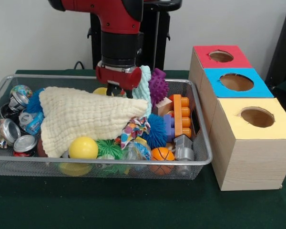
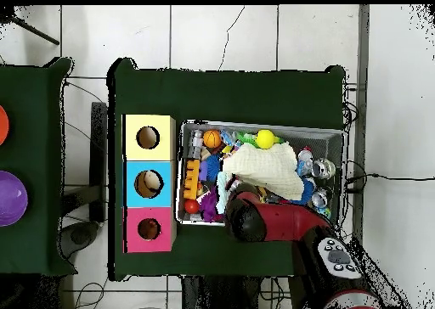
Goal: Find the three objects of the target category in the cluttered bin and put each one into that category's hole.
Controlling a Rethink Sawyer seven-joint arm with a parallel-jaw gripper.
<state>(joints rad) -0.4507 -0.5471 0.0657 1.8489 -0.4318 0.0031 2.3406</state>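
Note:
The bin (image 1: 109, 162) of silver wire mesh sits on the green table, full of toys, cloths and cans; it also shows in the overhead view (image 2: 255, 126). My gripper (image 1: 119, 92) hangs over the bin's far middle, at the far edge of a large cream cloth (image 1: 81, 117), with its dark fingertips apart and nothing between them. The red-topped box's hole (image 1: 221, 56) is at the far end of the row of boxes to the bin's right; it also shows in the overhead view (image 2: 149, 229). There, the arm hides the gripper.
Blue-topped (image 1: 236, 82) and yellow-topped (image 1: 257, 117) boxes stand nearer the camera. In the bin: crushed cans (image 1: 9, 129) at left, a yellow ball (image 1: 83, 148), a small basketball (image 1: 162, 154), a purple spiky toy (image 1: 158, 86), orange and purple bricks (image 1: 181, 114), and a mint cloth (image 1: 144, 88).

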